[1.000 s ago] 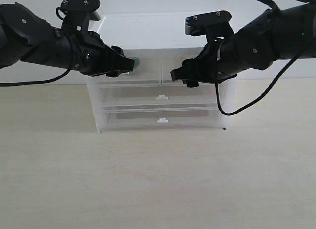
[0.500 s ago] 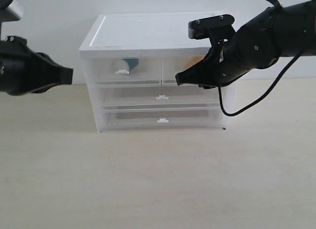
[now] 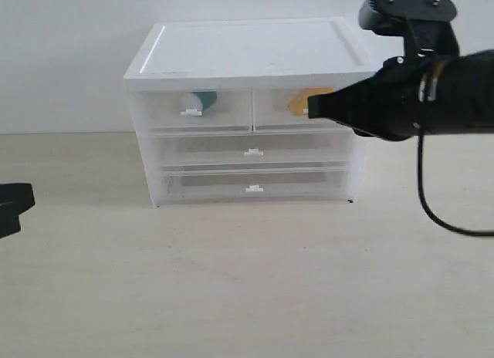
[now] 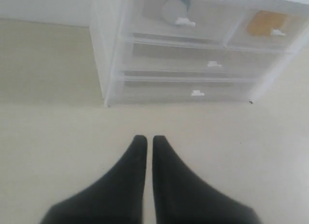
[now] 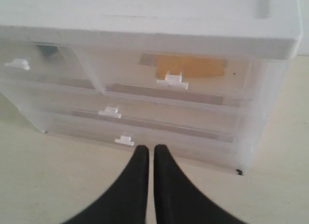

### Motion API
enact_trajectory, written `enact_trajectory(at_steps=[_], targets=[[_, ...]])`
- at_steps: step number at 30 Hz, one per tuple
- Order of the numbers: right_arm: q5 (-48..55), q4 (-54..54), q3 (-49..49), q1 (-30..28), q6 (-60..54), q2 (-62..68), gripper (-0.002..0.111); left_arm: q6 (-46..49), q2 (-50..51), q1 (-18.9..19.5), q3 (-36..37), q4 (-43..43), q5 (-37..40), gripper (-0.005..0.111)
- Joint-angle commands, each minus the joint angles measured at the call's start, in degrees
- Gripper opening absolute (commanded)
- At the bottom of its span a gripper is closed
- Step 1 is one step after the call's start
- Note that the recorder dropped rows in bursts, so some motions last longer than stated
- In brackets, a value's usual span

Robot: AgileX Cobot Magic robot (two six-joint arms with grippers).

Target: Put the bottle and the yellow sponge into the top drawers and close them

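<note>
Left gripper (image 4: 146, 138): fingers pressed together, nothing held; high over the table (image 4: 48, 137), cabinet (image 4: 116, 64) well ahead of the tips.
Right gripper (image 5: 147, 147): fingers pressed together, empty; cabinet front near, just ahead of the tips.
Top drawers (image 3: 228, 109): both appear pushed in flush.
Bottle (image 4: 172, 9): inside the left drawer, far ahead of the left tips.
Yellow sponge (image 5: 190, 67): inside the right drawer, ahead of the right tips.
Risk: the right arm's swing could snag the tab handle (image 5: 171, 80) and reopen that drawer.
Risk: the translucent fronts may hide an incomplete closure.
</note>
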Motion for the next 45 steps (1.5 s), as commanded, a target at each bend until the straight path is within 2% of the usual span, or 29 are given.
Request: enact_trajectory(at_steps=[1, 4, 9, 24, 26, 29, 34, 40, 45], targets=[[-12.1, 1.5, 11.7, -0.4, 1.6, -8.4, 0.0, -0.7, -4.7, 0.0, 3.3, -2.8, 1.9, 0.004], [-16.6, 1.5, 18.5, -0.4, 1.8, -13.1, 0.0, -0.7, -7.2, 0.0, 3.4, -5.6, 5.9, 0.004], [-16.6, 1.5, 23.8, -0.4, 2.5, -18.4, 0.0, -0.7, -9.3, 0.0, 3.4, -6.3, 12.3, 0.004], [-17.8, 1.5, 24.2, -0.4, 2.5, -19.4, 0.0, -0.7, -9.5, -0.4, 3.4, -6.3, 11.8, 0.004], [-17.7, 1.5, 24.2, -0.4, 2.5, -19.4, 0.0, -0.7, -10.2, -1.3, 3.4, -6.1, 11.3, 0.004], [-17.6, 1.5, 24.2, -0.4, 2.5, -19.4, 0.0, -0.7, -13.3, -0.7, 3.4, -7.6, 11.8, 0.004], [-17.6, 1.5, 24.2, -0.4, 2.5, -19.4, 0.0, -0.7, -26.9, 4.9, 4.4, -8.2, 4.1, 0.004], [-17.6, 1.5, 24.2, -0.4, 2.5, -19.4, 0.0, 3.3, -44.3, 12.4, 9.0, -8.1, -13.3, 0.004], [-17.3, 1.5, 24.2, -0.4, 2.5, -19.4, 0.0, 9.5, -48.6, 14.1, 11.1, -7.3, -19.2, 0.004]])
